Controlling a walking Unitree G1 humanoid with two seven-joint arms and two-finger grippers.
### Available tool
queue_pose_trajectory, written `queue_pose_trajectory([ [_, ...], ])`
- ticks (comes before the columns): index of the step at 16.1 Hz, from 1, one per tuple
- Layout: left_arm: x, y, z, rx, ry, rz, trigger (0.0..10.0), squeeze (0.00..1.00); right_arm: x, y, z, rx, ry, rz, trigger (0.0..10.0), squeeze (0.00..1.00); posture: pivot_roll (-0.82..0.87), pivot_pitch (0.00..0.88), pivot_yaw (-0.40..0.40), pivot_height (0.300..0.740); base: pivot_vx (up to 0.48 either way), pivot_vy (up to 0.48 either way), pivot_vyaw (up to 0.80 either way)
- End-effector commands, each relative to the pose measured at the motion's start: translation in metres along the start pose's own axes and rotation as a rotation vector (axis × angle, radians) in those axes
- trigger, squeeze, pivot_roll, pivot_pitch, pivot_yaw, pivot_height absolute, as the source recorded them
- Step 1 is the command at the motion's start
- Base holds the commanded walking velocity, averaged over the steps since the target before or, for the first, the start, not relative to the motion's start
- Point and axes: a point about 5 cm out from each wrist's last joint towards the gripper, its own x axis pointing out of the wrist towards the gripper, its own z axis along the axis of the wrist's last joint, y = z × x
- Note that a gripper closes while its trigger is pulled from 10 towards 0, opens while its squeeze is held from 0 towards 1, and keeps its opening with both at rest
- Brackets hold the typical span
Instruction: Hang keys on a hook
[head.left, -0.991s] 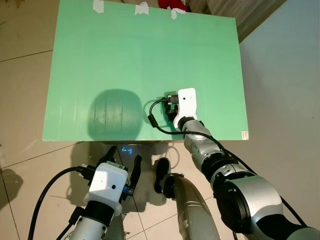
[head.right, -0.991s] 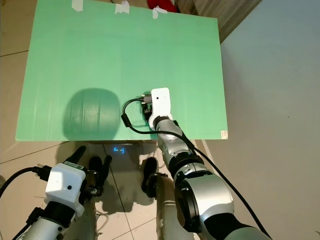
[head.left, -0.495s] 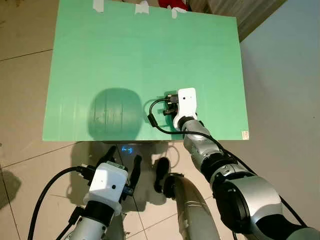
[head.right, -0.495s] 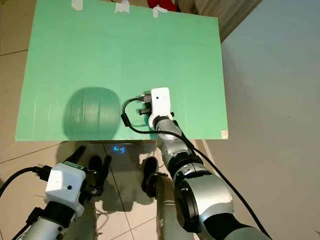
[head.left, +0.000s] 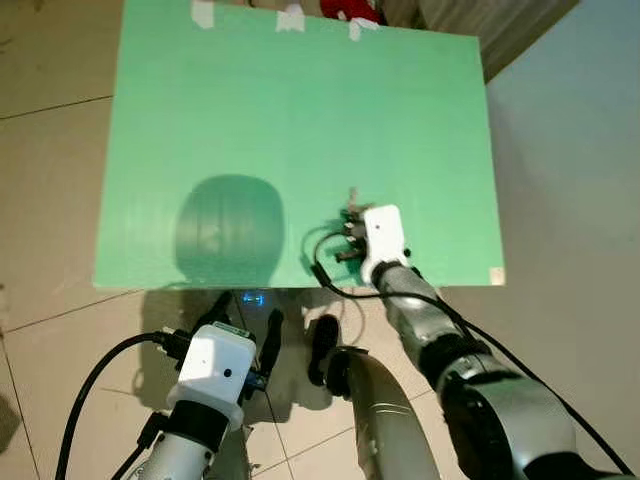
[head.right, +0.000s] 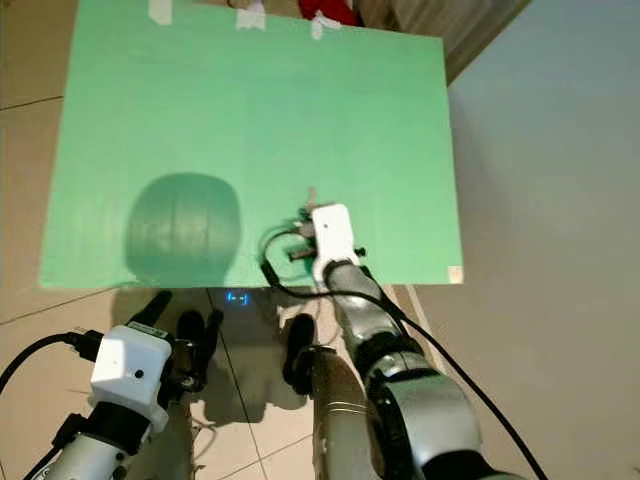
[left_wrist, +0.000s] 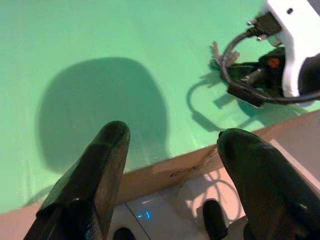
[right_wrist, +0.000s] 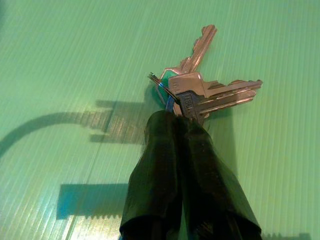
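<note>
A bunch of silver keys (right_wrist: 200, 87) on a ring, with a bit of green tag, hangs just over the green board (head.left: 280, 110). My right gripper (right_wrist: 172, 117) is shut on the ring end, and the key blades point away from the fingers. In the head views the right gripper (head.left: 350, 225) sits near the board's near edge, right of centre, with one key (head.right: 311, 197) poking out beyond it. My left gripper (left_wrist: 172, 140) hangs open below the board's near edge, holding nothing.
The board covers a low box; strips of pale tape (head.left: 202, 12) and a red object (head.left: 350, 10) mark its far edge. A round shadow (head.left: 228, 228) lies on the board's left half. Tiled floor surrounds it and a grey wall (head.left: 570, 150) stands on the right.
My right gripper has drawn back toward the board's near edge with the keys, and a key tip now shows beyond the wrist. The left arm has not moved.
</note>
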Motion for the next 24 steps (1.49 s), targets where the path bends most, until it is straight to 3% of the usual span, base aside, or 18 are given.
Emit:
queue_pose_trajectory([
  [1,-0.003,-0.005,-0.005,-0.013,0.029,-0.008,10.0,0.00,-0.020,-0.012,-0.043,0.013,0.151,-0.030,0.0,0.00,0.41,0.612,-0.234,0.740,0.000,0.000,0.00],
  [4,0.003,-0.006,-0.006,-0.011,0.020,-0.015,10.0,0.00,-0.021,-0.023,-0.036,-0.001,0.075,-0.044,0.0,0.00,0.39,0.584,-0.239,0.740,0.000,0.000,0.00],
  [5,0.007,-0.005,-0.008,-0.011,0.012,-0.017,10.0,0.00,-0.012,-0.024,-0.008,0.003,-0.059,-0.040,0.0,0.00,0.37,0.564,-0.242,0.740,0.000,0.000,0.00],
  [6,0.008,-0.004,-0.008,-0.010,0.009,-0.018,10.0,0.00,-0.010,-0.024,0.000,0.012,-0.092,-0.040,0.0,0.00,0.36,0.557,-0.244,0.740,0.000,0.000,0.00],
  [8,0.018,-0.004,-0.009,-0.013,-0.018,-0.032,10.0,0.00,0.002,-0.023,0.050,0.061,-0.301,-0.027,0.0,0.00,0.32,0.520,-0.252,0.740,0.000,0.000,0.00],
  [11,0.033,-0.004,-0.007,-0.013,-0.054,-0.044,10.0,0.00,0.003,-0.025,0.096,0.081,-0.483,-0.006,0.0,0.00,0.28,0.482,-0.260,0.740,0.000,0.000,0.00],
  [13,0.039,-0.006,-0.007,-0.015,-0.065,-0.050,10.0,0.00,0.002,-0.031,0.100,0.066,-0.495,-0.015,0.0,0.00,0.27,0.467,-0.264,0.740,0.000,0.000,0.00],
  [14,0.041,-0.007,-0.008,-0.014,-0.069,-0.054,10.0,0.00,0.003,-0.037,0.091,0.037,-0.437,-0.034,0.0,0.00,0.26,0.462,-0.262,0.740,0.000,0.000,0.00],
  [15,0.042,-0.008,-0.008,-0.012,-0.070,-0.055,10.0,0.00,0.003,-0.038,0.086,0.039,-0.409,-0.032,1.2,0.00,0.26,0.461,-0.259,0.740,0.000,0.000,0.00],
  [16,0.044,-0.012,-0.010,-0.011,-0.062,-0.077,10.0,0.00,0.004,-0.037,0.060,0.076,-0.282,-0.022,10.0,1.00,0.26,0.461,-0.250,0.740,0.000,0.000,0.00],
  [18,0.041,-0.016,-0.017,-0.010,-0.025,-0.107,10.0,0.00,0.003,-0.030,0.028,0.165,-0.126,-0.035,10.0,1.00,0.26,0.470,-0.234,0.740,0.000,0.000,0.00],
  [20,0.037,-0.021,-0.023,0.005,0.005,-0.147,10.0,0.00,0.002,-0.027,0.012,0.283,-0.036,-0.073,10.0,1.00,0.27,0.492,-0.225,0.740,0.000,0.000,0.00],
  [24,0.026,-0.022,-0.025,0.001,0.033,-0.140,10.0,0.00,0.003,-0.006,0.004,0.300,-0.008,-0.033,10.0,1.00,0.26,0.532,-0.227,0.740,0.000,0.000,0.00],
])
